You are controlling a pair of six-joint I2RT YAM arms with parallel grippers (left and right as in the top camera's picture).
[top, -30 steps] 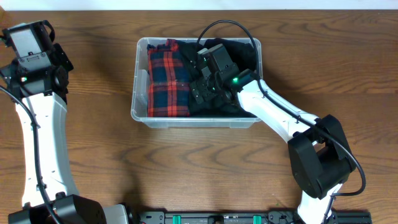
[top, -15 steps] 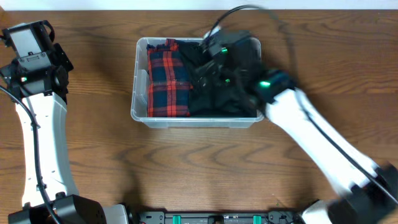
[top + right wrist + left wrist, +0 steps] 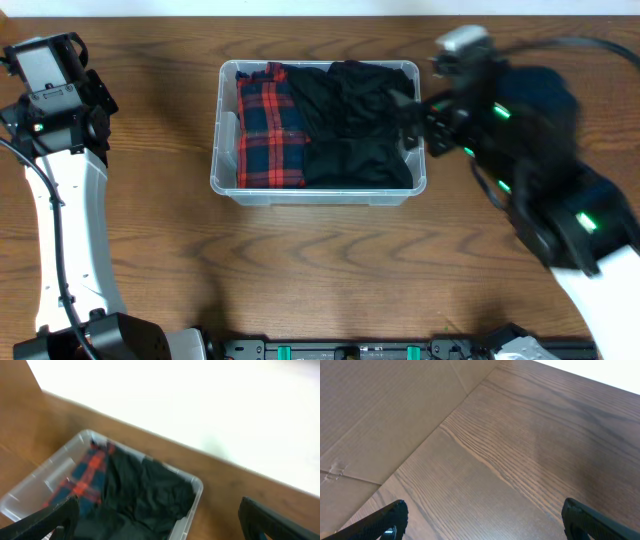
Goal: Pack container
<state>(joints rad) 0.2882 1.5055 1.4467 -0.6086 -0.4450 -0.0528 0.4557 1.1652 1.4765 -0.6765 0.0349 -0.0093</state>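
Note:
The container point(image 3: 226, 112) is a clear plastic bin at the table's middle back. It holds a red and blue plaid garment point(image 3: 270, 128) on its left side and black garments point(image 3: 355, 125) on its right. It also shows in the right wrist view point(image 3: 30, 491). My right gripper point(image 3: 159, 520) is open and empty, raised above and to the right of the bin; in the overhead view the arm point(image 3: 520, 150) is blurred. My left gripper point(image 3: 482, 520) is open and empty over bare wood at the far left.
The left arm point(image 3: 60, 120) stands at the table's left edge. A cardboard-coloured surface point(image 3: 375, 415) lies beyond the table edge in the left wrist view. A white wall point(image 3: 200, 400) backs the table.
My right gripper has risen out of the bin and swung away to the right, leaving the black garment inside. The left arm has not moved.

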